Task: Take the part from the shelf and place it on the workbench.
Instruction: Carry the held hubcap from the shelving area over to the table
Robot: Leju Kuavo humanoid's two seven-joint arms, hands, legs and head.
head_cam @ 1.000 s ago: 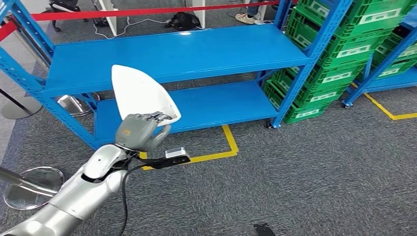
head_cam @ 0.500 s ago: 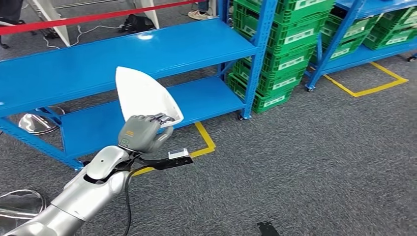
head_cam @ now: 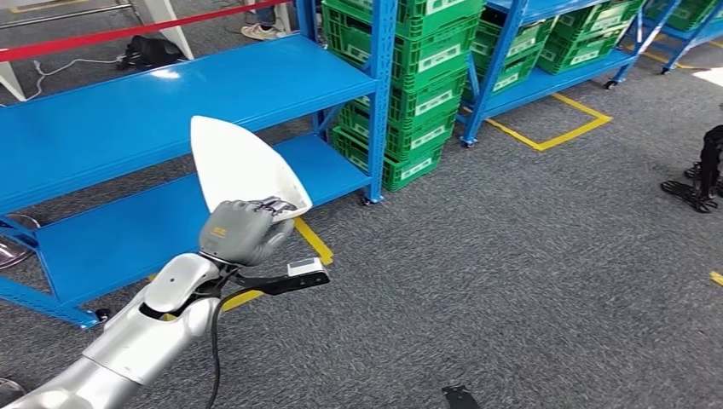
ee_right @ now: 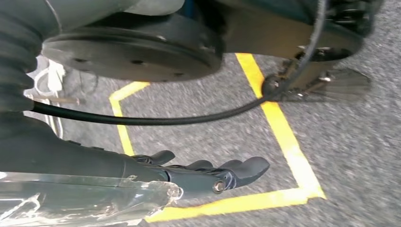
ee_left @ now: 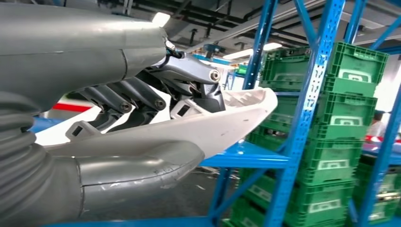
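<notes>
The blue steel shelf (head_cam: pixel 179 94) is running along the far side of the grey carpet (head_cam: pixel 529 256), its two decks lying bare, which suggests the pick is done and the job is now in its carrying stage. Beside it, green crates (head_cam: pixel 409 85) are sitting stacked between the blue uprights, and yellow floor tape (head_cam: pixel 315 243) is marking out a bay at the shelf's foot.

The white shell-shaped part (head_cam: pixel 243 166) is standing upright and clear of the shelf, its pointed end up, out in front of the robot's chest. The left hand (head_cam: pixel 241 230) is gripping it by the lower rim, with the thumb (ee_left: pixel 142 165) pressing under the shell and the dark fingers (ee_left: pixel 142 94) folding over its inner face (a clamp on the edge, probably chosen because the smooth curved body offers little else to hold).

The right hand (ee_right: pixel 208 172) is hanging low over the carpet, fingers loosely extended and carrying nothing. No workbench is showing, so the placing step looks some way off.
</notes>
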